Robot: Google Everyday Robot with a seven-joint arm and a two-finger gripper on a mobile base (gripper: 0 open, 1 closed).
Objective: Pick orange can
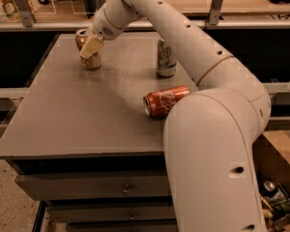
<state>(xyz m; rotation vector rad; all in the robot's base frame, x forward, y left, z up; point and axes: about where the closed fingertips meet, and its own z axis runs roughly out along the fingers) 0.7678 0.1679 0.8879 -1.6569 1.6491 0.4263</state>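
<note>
The orange can (pixel 85 57) stands upright near the far left of the grey table (pixel 87 110), bronze-toned with a silver top. My gripper (pixel 91 47) is right at the can, its tan fingers (pixel 93 45) lying across the can's upper front and hiding part of it. The white arm reaches from the lower right over the table to it.
A red can with white script (pixel 165 100) lies on its side at mid-table, close to the arm. A silver-white can with green markings (pixel 166 58) stands upright at the back right. A railing runs behind the table. Drawers sit under the table's front edge.
</note>
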